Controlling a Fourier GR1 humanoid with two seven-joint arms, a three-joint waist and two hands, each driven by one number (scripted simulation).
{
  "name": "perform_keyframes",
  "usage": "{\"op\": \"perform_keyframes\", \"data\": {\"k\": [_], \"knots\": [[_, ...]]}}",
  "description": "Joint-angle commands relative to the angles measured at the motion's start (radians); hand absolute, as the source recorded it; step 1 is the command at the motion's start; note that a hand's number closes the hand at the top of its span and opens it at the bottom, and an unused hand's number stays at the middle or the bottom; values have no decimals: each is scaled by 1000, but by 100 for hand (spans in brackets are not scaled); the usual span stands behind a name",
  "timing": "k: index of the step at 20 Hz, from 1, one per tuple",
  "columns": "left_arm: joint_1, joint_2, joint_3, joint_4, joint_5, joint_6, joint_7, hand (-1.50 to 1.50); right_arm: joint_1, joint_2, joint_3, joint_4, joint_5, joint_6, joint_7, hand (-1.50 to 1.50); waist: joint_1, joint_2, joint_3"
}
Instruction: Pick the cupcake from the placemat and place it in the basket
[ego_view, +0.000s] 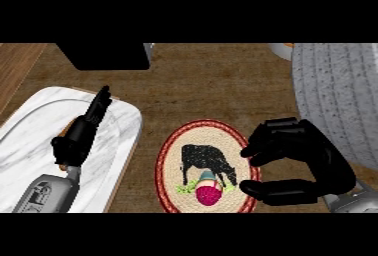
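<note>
The cupcake (209, 192), with pink frosting and a blue-grey wrapper, lies on the round placemat (175, 150), which has a red rim and a black cow picture. My right hand (325, 160) hovers just right of the placemat, fingers and thumb curved into a C with nothing between them; the cupcake sits a little to the left of the thumb. The grey woven basket (336, 95) fills the right side, behind that hand. My left hand (85, 132) rests at the left over a white marble board, fingers straight and pointing away.
A white marble board (29, 130) lies at the left on the wooden counter. A black box-like object (107, 55) stands at the top left. Brown counter (214, 85) shows between the board, placemat and basket.
</note>
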Motion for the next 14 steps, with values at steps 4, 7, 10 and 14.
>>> {"op": "perform_keyframes", "data": {"k": [4,7,10,14], "knots": [[-10,33,2,-39,9,-36,18,0,99,123,151,-62,428,-346,-202,-150,-39,11,1],[30,52,21,-39,17,-36,13,0,215,164,139,-71,554,-530,-206,-150,-82,3,0],[45,79,57,-42,34,-40,4,0,342,196,125,-115,671,-699,-227,-150,-122,1,-2],[67,98,74,-59,38,-34,24,0,540,204,93,-142,850,-832,-188,-150,-164,-1,-6]]}}
